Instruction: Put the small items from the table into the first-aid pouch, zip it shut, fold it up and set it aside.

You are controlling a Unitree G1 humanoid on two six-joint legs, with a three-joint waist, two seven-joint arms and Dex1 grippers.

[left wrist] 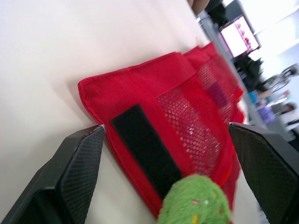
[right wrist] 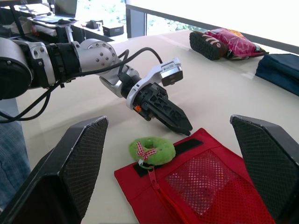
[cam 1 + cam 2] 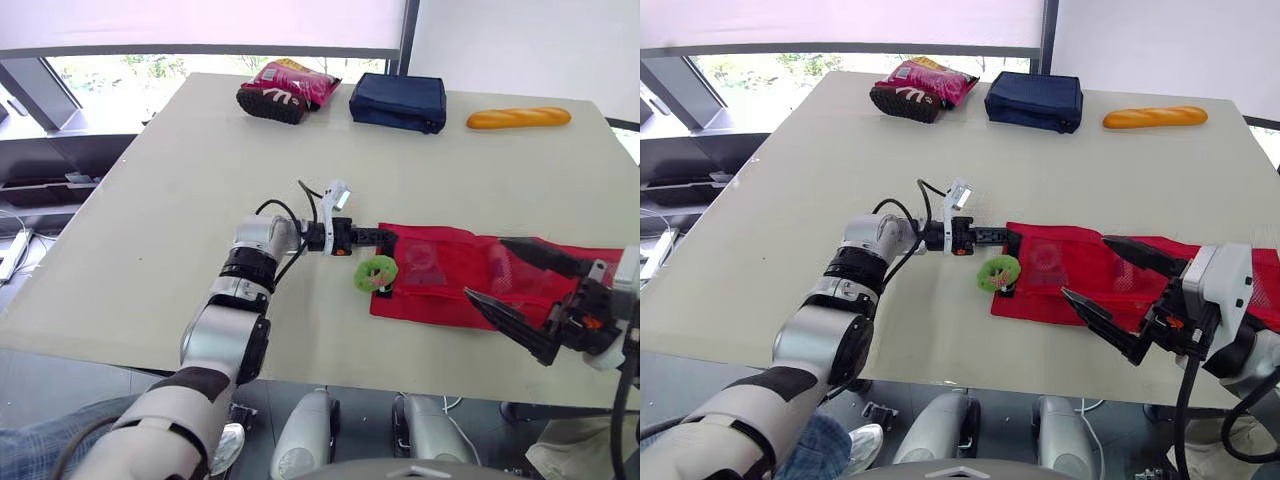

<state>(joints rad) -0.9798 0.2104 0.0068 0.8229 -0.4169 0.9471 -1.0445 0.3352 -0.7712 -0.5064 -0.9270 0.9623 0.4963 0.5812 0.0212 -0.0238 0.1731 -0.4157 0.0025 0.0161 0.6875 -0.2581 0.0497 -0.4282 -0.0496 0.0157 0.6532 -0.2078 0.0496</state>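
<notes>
Daylight from a window under a white blind falls on a pale desk. Along the desk's far edge lie a pink snack bag, a dark blue case and a bread loaf, well apart from the work.

Near the front edge the red first-aid pouch lies flat and unfolded. Its right end is hidden behind the right hand and cut off by the edge of the head views. A mesh pocket covers much of its face. Something pinkish shows through the mesh, too dim to name. A black strip runs beside the pocket at the pouch's left end, and a green ring-shaped toy with a small checked bow rests on that end, partly over the strip. Whether the zip is open or closed cannot be told.

The left hand sits low at the pouch's far left corner, just beside the toy. Its wrist view shows its fingers spread wide with nothing between them. The right hand hangs over the pouch's right part, fingers gaping wide, empty.
</notes>
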